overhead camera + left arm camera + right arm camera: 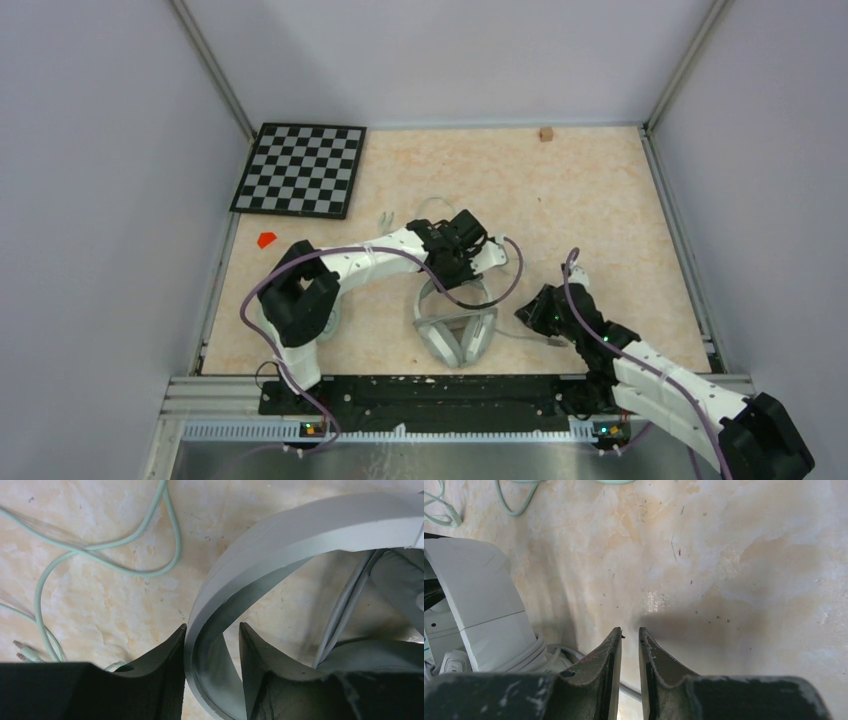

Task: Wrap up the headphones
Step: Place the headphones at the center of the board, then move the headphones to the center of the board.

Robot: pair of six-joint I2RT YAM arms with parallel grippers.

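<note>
The white headset (pixel 455 330) lay flat on the table (pixel 600 200) at the centre of the overhead view, with its headband (pixel 300 540) arching toward the top of the frame. The left hand (pixel 212 626) straddled that band with its fingers parted, one touching it and the other standing just off it, so it was released rather than clenched. The right hand (pixel 629 629), lower right of the headset, had its fingers a narrow slit apart. The grey cable (pixel 566 652) ran beneath them, and I couldn't tell whether it was pinched. To my eye the band was light, stiff, smooth plastic and a sound place to hold, while the cable looked limp and springy, best taken near the cup. Of the green set part of an ear cup showed beneath the left arm, and a loose pale-green cable (pixel 100 550), at the upper left of the left wrist view.
</note>
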